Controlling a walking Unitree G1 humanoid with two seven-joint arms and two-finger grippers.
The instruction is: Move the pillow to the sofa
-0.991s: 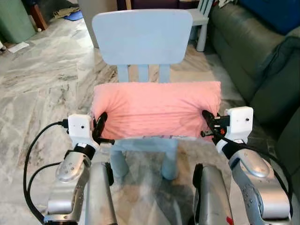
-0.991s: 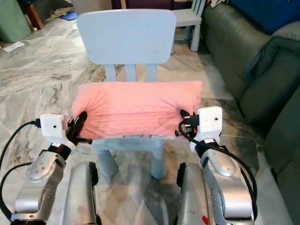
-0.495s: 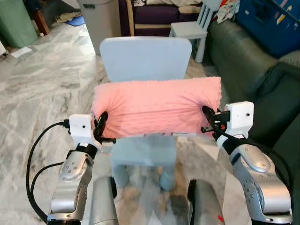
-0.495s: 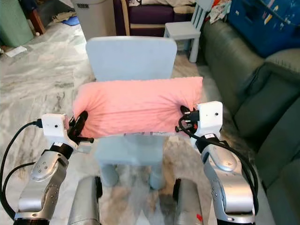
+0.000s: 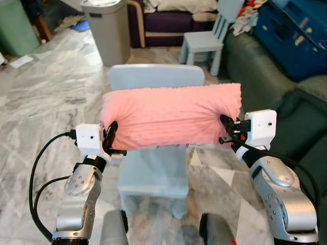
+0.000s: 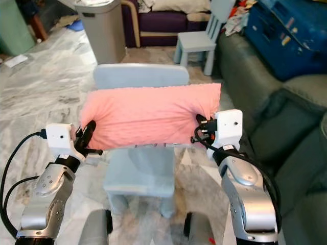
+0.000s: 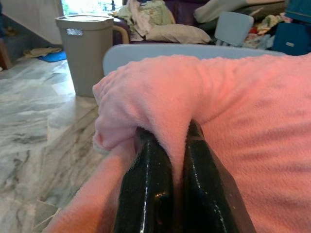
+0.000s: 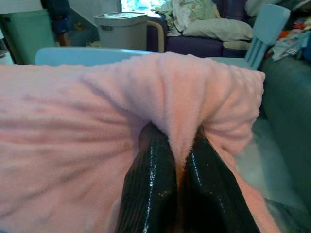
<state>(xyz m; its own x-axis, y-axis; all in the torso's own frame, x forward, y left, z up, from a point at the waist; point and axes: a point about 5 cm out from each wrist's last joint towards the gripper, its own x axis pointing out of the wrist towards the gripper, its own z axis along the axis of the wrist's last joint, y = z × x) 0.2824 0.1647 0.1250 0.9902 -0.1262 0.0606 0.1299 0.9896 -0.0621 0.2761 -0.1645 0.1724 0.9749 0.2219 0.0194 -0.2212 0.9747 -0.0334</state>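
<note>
Two tools hold the pillow (image 5: 171, 118) up in the air, above the seat of the blue chair (image 5: 156, 168). The pillow is pink and long, and it hides most of the chair's back; a strip of the back's top edge shows just above the pillow.

The left tool (image 5: 109, 138) pinches the pillow's left end. Its two black fingers (image 7: 146, 189) are squeezed almost together, with a fold of pink cloth between them. The right tool (image 5: 225, 131) pinches the pillow's right end the same way, and its fingers (image 8: 150, 189) are also nearly closed on a fold of cloth.

The pillow's bottom edge hangs clear of the chair seat, with a gap between them. Its right edge is near the green sofa (image 5: 286, 97), which runs along the chair's right side. A strip of stone floor (image 5: 56, 107) lies between the chair and the sofa. To the left of the chair the floor is wide and open.

Behind the chair stands a grey bin (image 5: 107, 28). A smaller blue chair (image 5: 207, 38) stands further back, to the right of the bin. A blue box (image 5: 296, 38) sits on the sofa, well beyond the pillow.
</note>
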